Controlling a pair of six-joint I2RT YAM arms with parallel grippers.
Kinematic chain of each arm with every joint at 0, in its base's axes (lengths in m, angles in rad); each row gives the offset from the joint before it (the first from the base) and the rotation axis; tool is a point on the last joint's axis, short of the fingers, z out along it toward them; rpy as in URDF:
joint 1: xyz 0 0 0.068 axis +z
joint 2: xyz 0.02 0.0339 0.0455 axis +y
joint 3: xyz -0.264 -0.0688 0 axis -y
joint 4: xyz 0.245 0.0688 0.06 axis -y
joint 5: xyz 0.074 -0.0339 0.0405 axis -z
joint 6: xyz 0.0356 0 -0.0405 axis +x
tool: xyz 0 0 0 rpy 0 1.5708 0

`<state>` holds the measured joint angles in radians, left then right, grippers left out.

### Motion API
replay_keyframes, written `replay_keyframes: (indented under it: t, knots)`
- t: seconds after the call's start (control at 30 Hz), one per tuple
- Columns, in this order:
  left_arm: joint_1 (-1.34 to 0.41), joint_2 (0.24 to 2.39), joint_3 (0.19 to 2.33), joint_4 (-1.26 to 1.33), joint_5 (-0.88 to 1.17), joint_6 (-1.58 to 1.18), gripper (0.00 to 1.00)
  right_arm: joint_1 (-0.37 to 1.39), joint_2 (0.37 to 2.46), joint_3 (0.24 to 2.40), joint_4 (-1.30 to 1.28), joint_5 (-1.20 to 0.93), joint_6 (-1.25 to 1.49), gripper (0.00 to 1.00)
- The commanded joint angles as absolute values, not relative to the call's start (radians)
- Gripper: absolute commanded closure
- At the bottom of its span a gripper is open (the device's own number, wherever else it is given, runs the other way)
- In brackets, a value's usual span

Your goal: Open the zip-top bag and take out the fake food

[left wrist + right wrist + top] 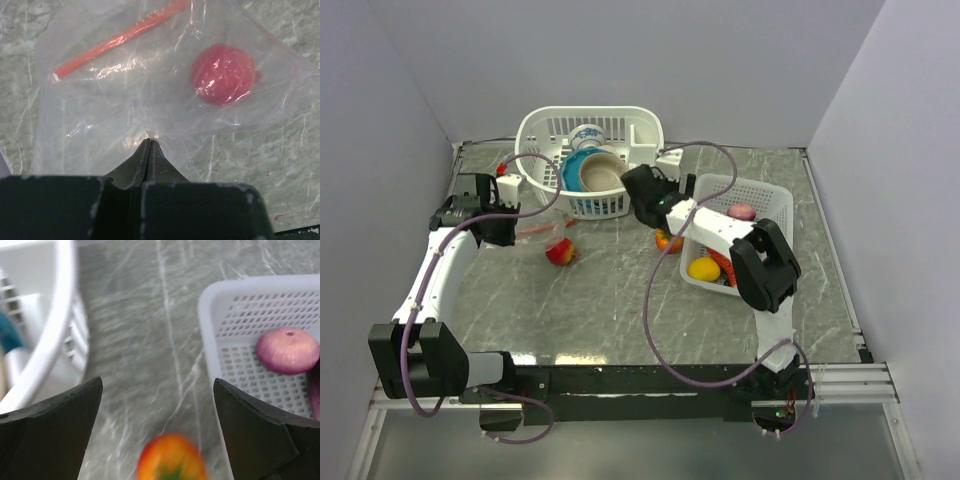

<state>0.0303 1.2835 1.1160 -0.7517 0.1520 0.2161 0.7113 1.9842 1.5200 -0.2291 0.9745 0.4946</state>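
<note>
The clear zip-top bag [548,240] lies on the table left of centre, a long red-orange piece of fake food inside it toward the far side. A red apple [222,74] is inside it, also seen in the top view [560,253]. My left gripper [150,143] is shut, pinching a fold of the bag's plastic; in the top view it [512,230] is at the bag's left edge. My right gripper [157,382] is open and empty above the table. A blurred orange-red fruit [171,460] lies below it, beside the tray [668,241].
A white perforated tray [775,200] at right holds a purple onion [287,350], a yellow lemon [704,268] and other fruit. A white basket [545,125] with ceramic bowls stands at the back. Its wall [60,340] is left of my right gripper.
</note>
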Motion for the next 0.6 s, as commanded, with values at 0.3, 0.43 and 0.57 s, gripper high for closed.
replay_keyframes:
  t: [0.3,0.43,0.57]
  knots:
    - [0.034,1.33,1.12,-0.681,0.25,0.227,0.99,0.736,2.148,1.684,-0.505,0.848,0.627,0.0]
    - [0.034,1.336,1.118,-0.68,0.247,0.229,0.99,0.767,2.157,1.652,-0.549,0.836,0.653,0.0]
    - [0.034,1.333,1.12,-0.68,0.247,0.23,0.99,0.779,2.148,1.626,-0.617,0.833,0.699,0.0]
